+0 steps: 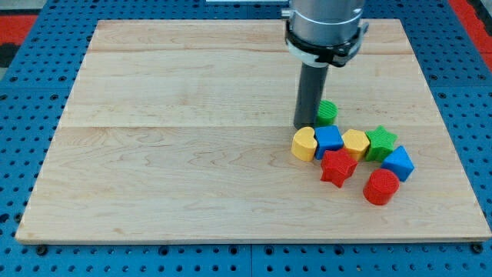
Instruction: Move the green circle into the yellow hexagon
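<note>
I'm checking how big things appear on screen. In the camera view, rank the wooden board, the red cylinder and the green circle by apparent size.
1. Wooden board, by far.
2. Red cylinder.
3. Green circle, though my tip partly hides it, so this gap is unsure.

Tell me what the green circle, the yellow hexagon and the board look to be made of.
Green circle: likely plastic, matte, faint ridged lines on its side. Yellow hexagon: seemingly the same matte plastic, uniform colour. Board: light wood with visible grain and plank seams, smooth finish. My tip stands just left of the green circle.

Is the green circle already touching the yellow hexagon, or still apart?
Apart. The green circle sits above the yellow hexagon with bare wood between them; my tip is against its left side.
</note>
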### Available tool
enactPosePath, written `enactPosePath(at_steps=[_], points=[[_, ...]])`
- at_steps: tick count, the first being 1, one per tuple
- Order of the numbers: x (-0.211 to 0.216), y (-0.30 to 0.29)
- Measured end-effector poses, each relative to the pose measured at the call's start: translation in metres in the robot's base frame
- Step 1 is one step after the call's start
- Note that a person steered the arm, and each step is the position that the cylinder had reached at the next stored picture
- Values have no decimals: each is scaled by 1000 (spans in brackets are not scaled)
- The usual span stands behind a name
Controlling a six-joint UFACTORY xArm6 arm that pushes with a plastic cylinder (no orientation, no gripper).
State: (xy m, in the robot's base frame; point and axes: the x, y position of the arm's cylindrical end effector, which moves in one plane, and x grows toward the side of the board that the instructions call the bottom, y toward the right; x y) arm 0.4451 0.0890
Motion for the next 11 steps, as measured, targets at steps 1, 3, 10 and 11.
enactPosePath(at_steps=[1, 3, 10, 11], points=[[0, -7], [-27, -34], [-1, 12], [9, 12]])
